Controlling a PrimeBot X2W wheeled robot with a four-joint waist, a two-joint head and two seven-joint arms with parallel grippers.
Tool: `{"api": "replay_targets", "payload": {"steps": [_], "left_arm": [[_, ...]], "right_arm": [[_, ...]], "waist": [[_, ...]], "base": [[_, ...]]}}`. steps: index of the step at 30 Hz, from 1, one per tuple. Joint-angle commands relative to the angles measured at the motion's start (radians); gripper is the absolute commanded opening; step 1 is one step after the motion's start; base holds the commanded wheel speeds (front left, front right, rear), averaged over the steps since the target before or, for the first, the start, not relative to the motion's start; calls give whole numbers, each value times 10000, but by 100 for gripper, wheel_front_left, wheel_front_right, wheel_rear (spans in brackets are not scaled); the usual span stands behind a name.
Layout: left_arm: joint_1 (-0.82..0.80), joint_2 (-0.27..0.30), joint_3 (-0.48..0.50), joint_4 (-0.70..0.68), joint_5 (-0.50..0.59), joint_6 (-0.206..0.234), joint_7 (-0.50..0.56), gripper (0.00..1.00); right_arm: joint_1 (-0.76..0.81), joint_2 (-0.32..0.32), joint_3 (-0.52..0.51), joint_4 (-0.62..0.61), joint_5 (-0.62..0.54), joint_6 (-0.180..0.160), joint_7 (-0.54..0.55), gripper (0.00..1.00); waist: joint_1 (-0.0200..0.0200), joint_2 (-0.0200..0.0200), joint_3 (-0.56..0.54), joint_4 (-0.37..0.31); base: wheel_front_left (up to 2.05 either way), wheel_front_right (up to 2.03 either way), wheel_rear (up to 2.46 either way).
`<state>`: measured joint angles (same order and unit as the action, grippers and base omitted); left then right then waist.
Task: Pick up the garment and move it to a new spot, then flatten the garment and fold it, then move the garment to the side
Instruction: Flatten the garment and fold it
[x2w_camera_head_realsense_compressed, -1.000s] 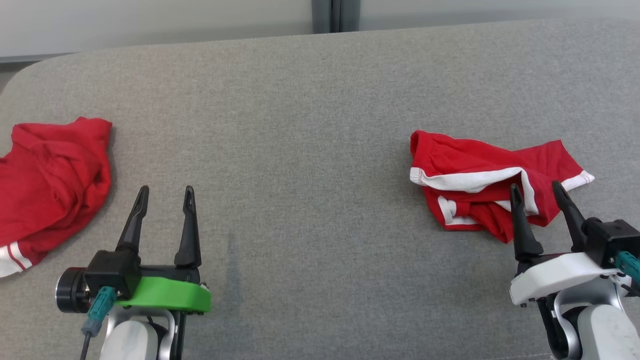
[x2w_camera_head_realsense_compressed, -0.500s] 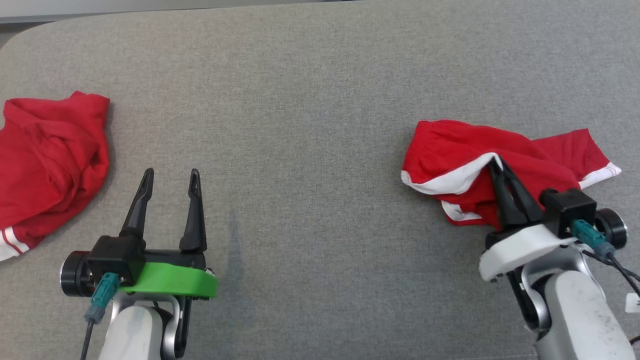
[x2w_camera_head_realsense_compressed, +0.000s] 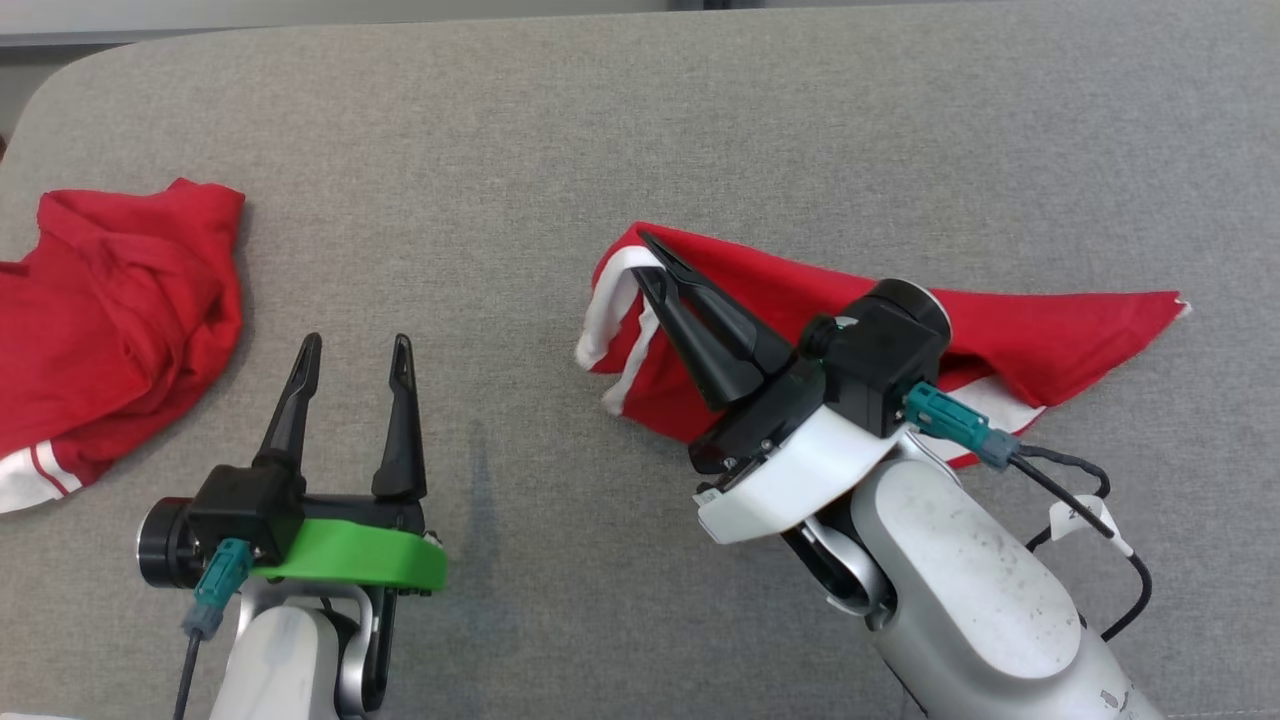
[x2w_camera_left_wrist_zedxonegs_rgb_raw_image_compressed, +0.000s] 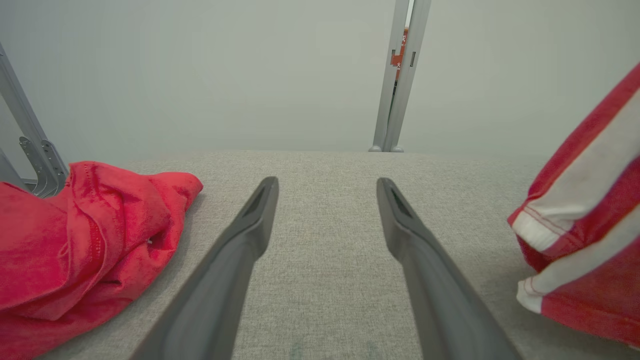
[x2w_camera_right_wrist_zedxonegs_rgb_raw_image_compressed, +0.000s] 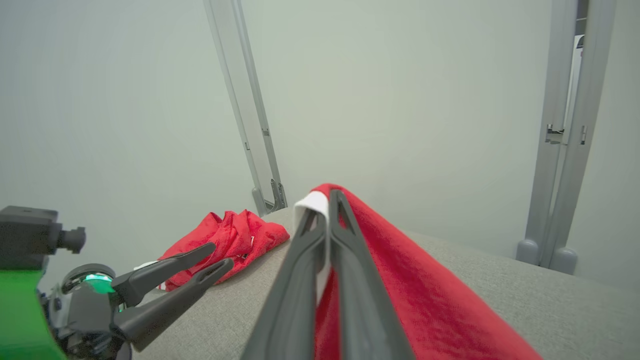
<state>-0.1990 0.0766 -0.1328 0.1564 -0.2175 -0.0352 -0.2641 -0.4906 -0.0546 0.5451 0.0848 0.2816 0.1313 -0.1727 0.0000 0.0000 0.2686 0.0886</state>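
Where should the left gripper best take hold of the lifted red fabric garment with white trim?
Grip the white-trimmed edge of the red garment hanging beside the shut right gripper, coming from the robot's left: that edge hangs free, facing the open left gripper.

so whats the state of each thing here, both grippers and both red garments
held red garment: pinched at its white-trimmed edge, that end raised, the rest trailing on the table
right gripper: fingers shut on the held red garment
left gripper: open, holding nothing
other red garment: crumpled, lying at the table's left, untouched
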Motion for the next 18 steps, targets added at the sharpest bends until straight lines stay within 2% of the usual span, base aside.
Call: {"api": "replay_targets", "payload": {"steps": [1,5,11,12,13,14,15,18], "left_arm": [[-115,-33,-15,-1,52,-34,-4,100],[-122,-113,-79,-23,25,-48,-3,100],[-251,-172,-189,32,-10,-79,-3,100],[-265,-174,-193,43,-13,-78,-4,100],[-275,-180,-205,63,-18,-81,-3,100],[-287,-189,-221,79,-18,-80,-3,100],[-307,-200,-231,94,-16,-84,-4,100],[-342,-210,-215,125,3,-91,-4,100]], "right_arm": [[-125,-36,64,89,308,-10,-90,0],[81,-73,-298,725,941,-10,-56,0],[525,-842,-1453,2215,1707,-10,-164,0],[537,-963,-1632,2423,1794,-9,-213,5],[577,-1054,-1858,2716,2016,-9,-214,35],[582,-1128,-1976,2908,2134,-9,-218,76],[522,-1250,-2128,3092,2249,-9,-297,100],[437,-1445,-2332,3390,2478,-9,-480,100]], "waist": [[0,0,-24,112],[0,0,40,286],[0,0,194,339],[0,0,214,326],[0,0,234,306],[0,0,246,289],[0,0,260,266],[0,0,258,208]], "base": [[0,0,0],[0,0,0],[0,0,0],[0,0,0],[0,0,0],[0,0,0],[0,0,0],[0,0,0]]}}
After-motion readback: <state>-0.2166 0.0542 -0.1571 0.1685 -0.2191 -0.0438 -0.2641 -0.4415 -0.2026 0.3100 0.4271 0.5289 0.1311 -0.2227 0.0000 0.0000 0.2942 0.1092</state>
